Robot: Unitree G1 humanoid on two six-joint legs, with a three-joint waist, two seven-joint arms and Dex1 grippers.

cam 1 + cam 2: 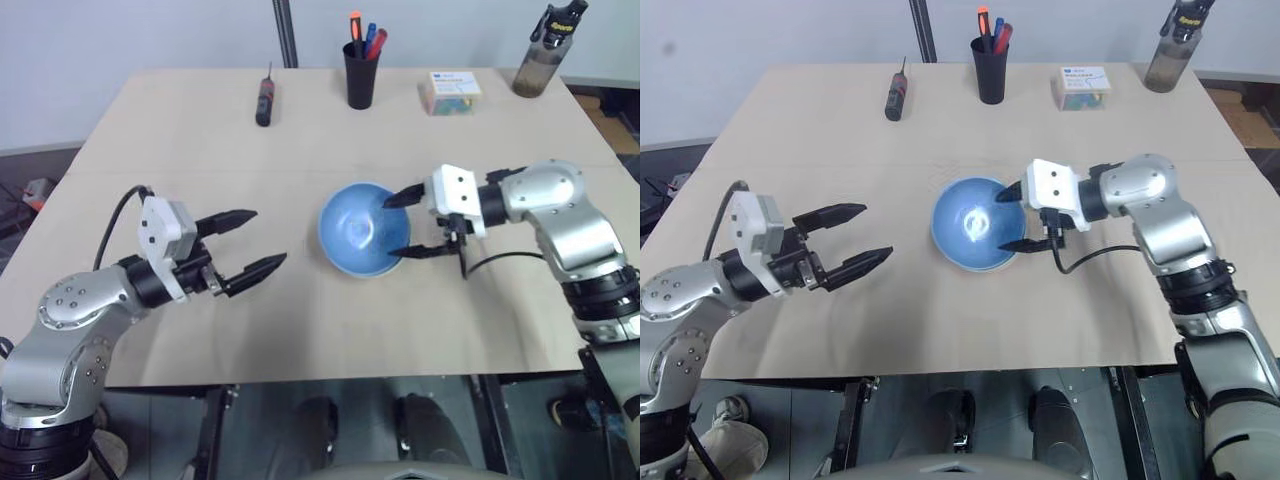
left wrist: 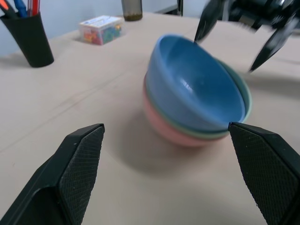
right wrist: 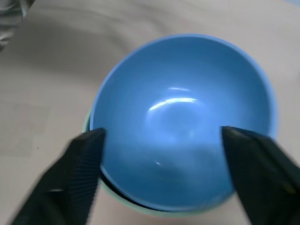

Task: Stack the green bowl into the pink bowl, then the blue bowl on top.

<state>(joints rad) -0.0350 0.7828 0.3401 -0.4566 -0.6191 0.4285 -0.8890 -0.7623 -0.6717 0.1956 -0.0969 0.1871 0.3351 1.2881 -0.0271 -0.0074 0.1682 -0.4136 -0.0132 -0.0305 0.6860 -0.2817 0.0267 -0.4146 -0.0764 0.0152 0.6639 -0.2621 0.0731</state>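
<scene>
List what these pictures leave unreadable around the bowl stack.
- Pink bowl: inside hidden by the green bowl and blue bowl, left wrist view.
- Whether the blue bowl sits level: tilted in the left wrist view, degree unclear.
- Right end effector: fingers blurred, left wrist view.

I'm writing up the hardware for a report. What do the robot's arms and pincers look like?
Both arms are silver-grey metal with rounded joint housings and black segments near the wrists. Each carries a white boxy block at the wrist and a black cable looping beside it. The left pincer and right pincer each have two black tapered fingers with cross-hatched pads.
</scene>
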